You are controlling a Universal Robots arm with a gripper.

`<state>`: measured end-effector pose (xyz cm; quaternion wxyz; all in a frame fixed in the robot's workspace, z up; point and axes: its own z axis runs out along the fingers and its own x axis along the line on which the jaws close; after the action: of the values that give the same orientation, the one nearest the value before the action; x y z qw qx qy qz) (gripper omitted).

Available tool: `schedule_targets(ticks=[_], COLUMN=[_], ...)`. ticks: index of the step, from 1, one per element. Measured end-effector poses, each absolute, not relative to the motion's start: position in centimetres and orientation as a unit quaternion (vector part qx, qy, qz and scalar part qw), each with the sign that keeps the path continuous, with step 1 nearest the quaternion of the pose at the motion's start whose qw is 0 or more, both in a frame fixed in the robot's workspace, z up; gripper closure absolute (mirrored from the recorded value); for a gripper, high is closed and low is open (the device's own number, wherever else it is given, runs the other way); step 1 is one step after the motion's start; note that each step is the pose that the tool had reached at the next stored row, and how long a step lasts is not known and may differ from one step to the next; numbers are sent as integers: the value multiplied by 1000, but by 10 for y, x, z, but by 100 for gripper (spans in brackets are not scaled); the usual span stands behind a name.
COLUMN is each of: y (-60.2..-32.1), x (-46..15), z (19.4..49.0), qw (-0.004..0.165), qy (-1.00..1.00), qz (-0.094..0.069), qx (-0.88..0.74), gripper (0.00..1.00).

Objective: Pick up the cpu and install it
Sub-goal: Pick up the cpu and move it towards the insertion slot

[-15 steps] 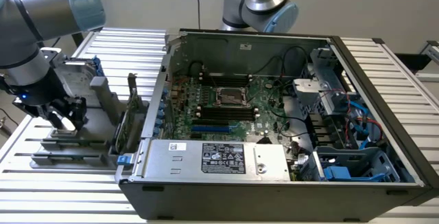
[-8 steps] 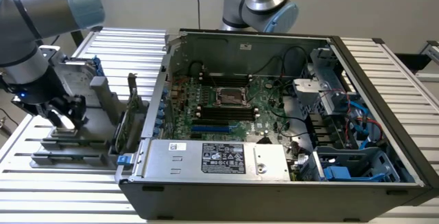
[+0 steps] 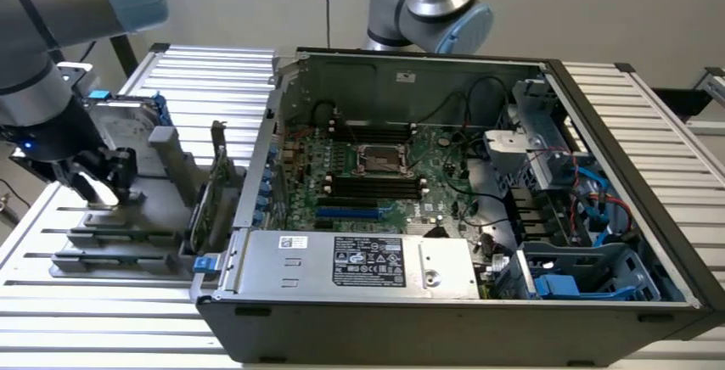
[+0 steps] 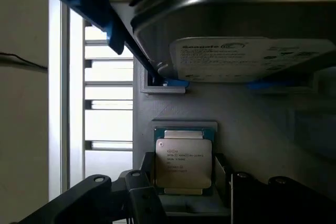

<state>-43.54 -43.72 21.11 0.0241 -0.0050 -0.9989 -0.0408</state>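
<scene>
The cpu (image 4: 184, 158) lies flat in its grey holder (image 4: 173, 103) on the counter (image 3: 91, 302). The end effector (image 4: 184, 179) appears clamped on its two side edges. A good lift is straight and level, so it does not tilt or scrape.

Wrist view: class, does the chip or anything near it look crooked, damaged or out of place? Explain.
Nothing stands out. The cpu lies flat and square in its grey holder, label up, with no visible damage. The hard drive near it sits in its blue frame.
</scene>
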Motion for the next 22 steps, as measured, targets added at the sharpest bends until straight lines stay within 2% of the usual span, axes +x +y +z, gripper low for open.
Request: schedule_targets(ticks=[22], y=[-437], x=[-406], z=[311], qw=[27], qy=[-999], qz=[-42], qx=[-3], gripper=[46])
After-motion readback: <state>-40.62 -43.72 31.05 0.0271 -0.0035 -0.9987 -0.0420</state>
